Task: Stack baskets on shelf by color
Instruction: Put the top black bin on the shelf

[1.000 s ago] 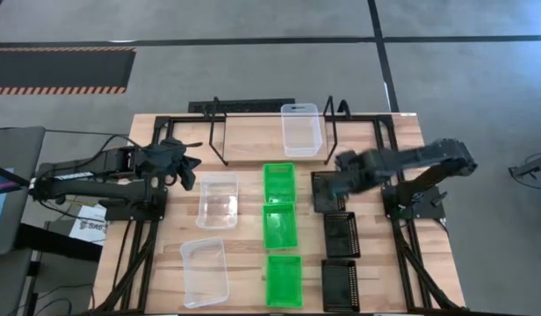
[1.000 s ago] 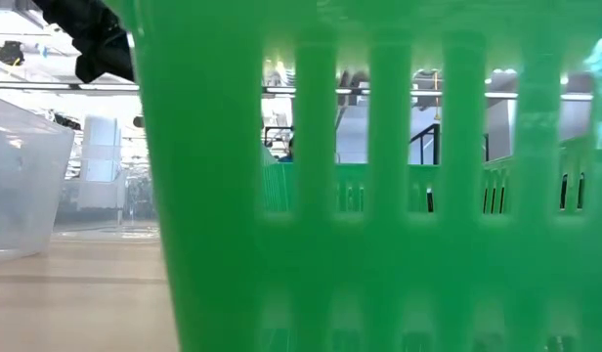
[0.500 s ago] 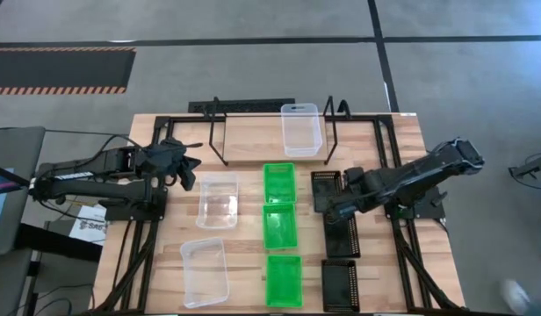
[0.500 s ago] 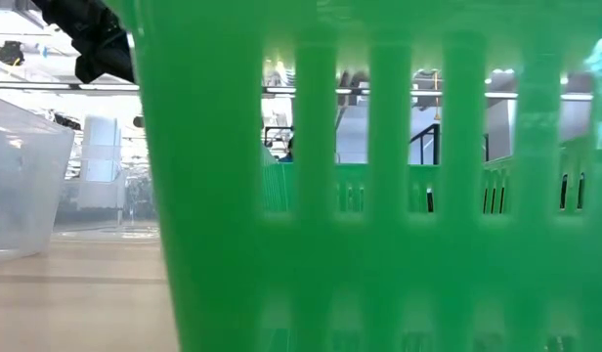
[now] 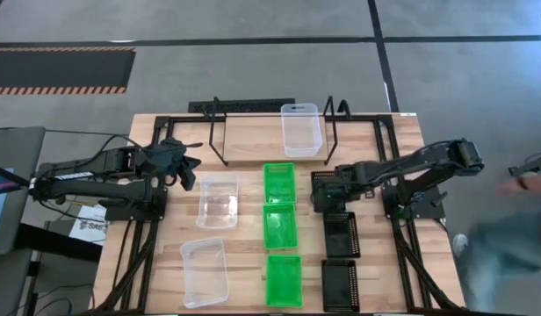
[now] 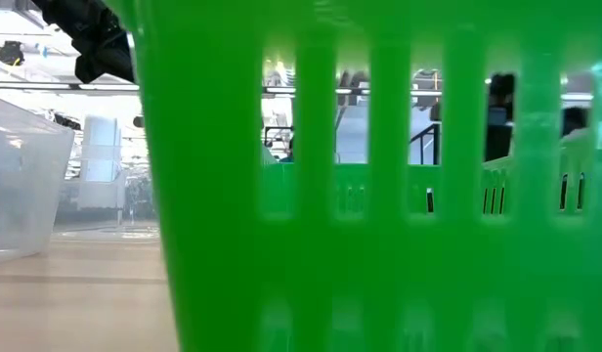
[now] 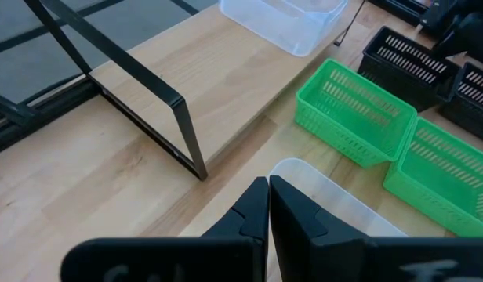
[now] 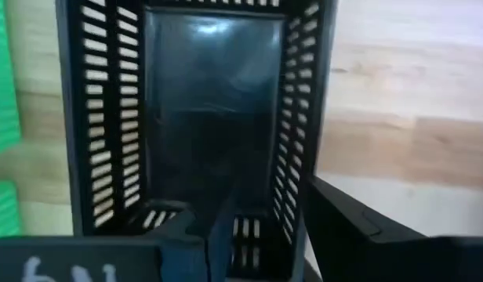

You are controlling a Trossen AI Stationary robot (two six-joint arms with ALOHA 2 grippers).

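Observation:
Three green baskets (image 5: 280, 225) lie in a column mid-table, with three black baskets (image 5: 342, 234) in a column to their right. Two clear baskets (image 5: 219, 200) sit on the left. A third clear basket (image 5: 302, 129) rests on the thin-wire shelf (image 5: 220, 132) at the far edge. My right gripper (image 8: 265, 227) is open over the farthest black basket (image 8: 210, 102). One finger is inside it and one is outside its right long wall (image 8: 304, 141), near the near end. My left gripper (image 7: 269, 207) is shut, above the table left of the clear baskets.
The low view is filled by a green basket's slotted wall (image 6: 379, 196), with a clear basket (image 6: 22, 176) at the left. A blurred person (image 5: 508, 233) shows beyond the table's right edge. The black arm frame (image 5: 402, 211) borders the table on both sides.
My right arm has swung about over the farthest black basket. Its gripper went a little toward the near edge, then back toward the far edge. The baskets have stayed where they were. A person has come into view at the right.

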